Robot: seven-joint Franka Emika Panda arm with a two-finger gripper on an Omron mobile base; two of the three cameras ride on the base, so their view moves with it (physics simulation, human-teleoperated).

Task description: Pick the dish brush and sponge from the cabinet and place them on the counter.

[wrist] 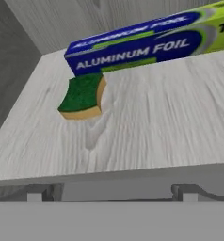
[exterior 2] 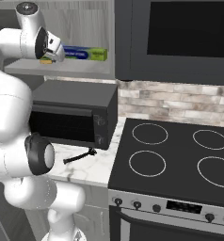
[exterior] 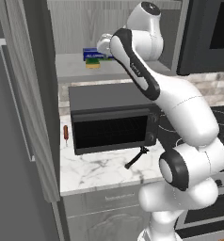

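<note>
End effector [exterior 2: 57, 52], jaws spread and holding nothing, sits at the front lip of the grey wood-grain cabinet's pale shelf [wrist: 170, 117]. The small sponge, yellow with a dark green top [wrist: 82, 96], lies flat on that shelf, ahead of the end effector and to the left in the hand view, apart from it. Just behind it is a long blue-and-green aluminium foil box [wrist: 147, 40], nearly touching. Judgement: reach forward and left; little room behind.

Thin black dish brush [exterior: 136, 157] already lies on the white marble tabletop [exterior: 95, 172], before the black toaster oven [exterior: 111, 117].
</note>
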